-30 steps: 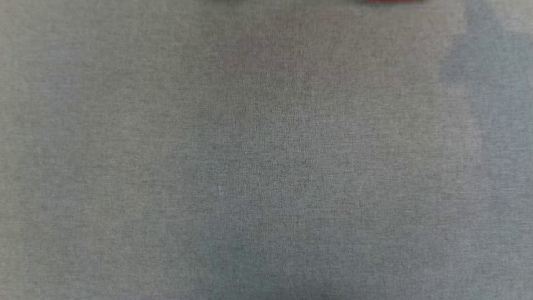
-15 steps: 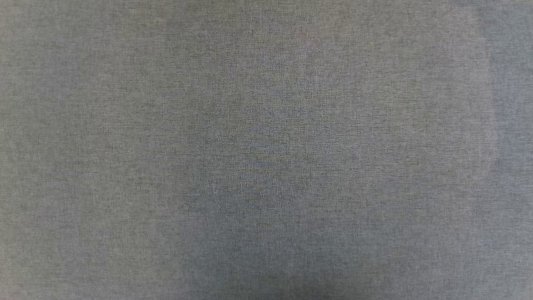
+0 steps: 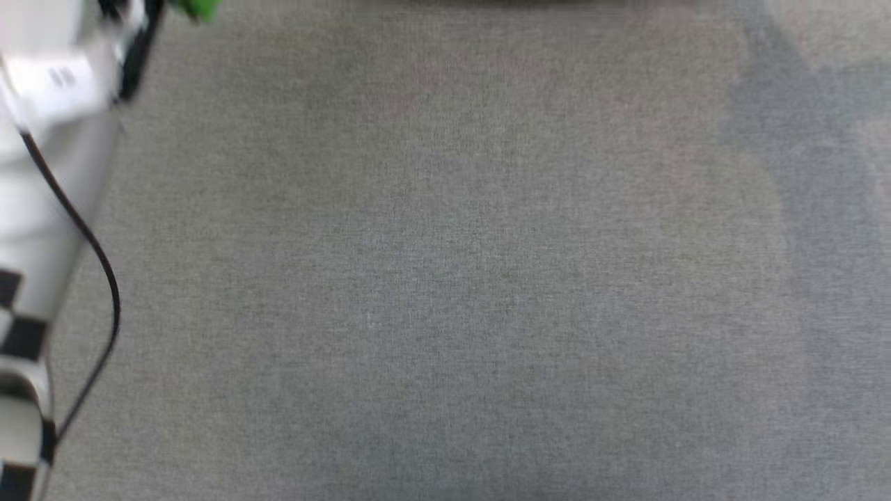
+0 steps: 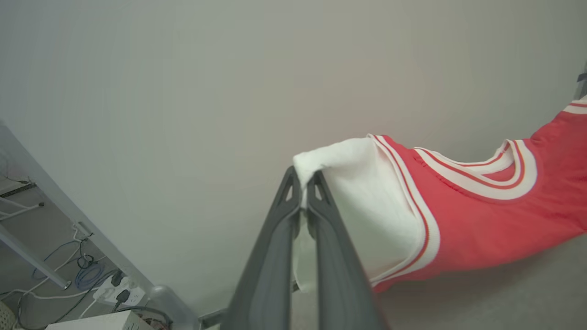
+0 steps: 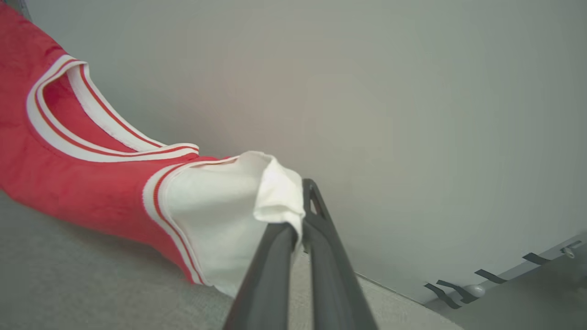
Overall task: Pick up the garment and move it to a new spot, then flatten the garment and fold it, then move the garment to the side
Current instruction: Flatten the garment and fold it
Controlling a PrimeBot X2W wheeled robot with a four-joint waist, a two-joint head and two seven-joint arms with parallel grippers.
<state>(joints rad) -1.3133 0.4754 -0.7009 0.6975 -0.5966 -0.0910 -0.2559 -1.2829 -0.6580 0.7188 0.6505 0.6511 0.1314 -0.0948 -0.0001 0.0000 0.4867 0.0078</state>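
Observation:
The garment is a red jersey with white sleeves and a red-and-white striped collar. It is stretched between my two grippers above the grey cloth surface. In the left wrist view my left gripper is shut on the bunched end of one white sleeve. In the right wrist view my right gripper is shut on the other white sleeve, with the garment's red body trailing away to the left. The sleeve cloth covers one of the right fingertips. The front print is hidden.
A grey cloth-covered table spreads under the head camera. A pale forearm with a black cable runs along the left edge, below a green blur. Floor cables lie past one table edge, black tape marks past another.
The head view has stayed over the grey cloth. A red sliver at its top edge one second ago is gone, and a pale forearm now shows at the left.

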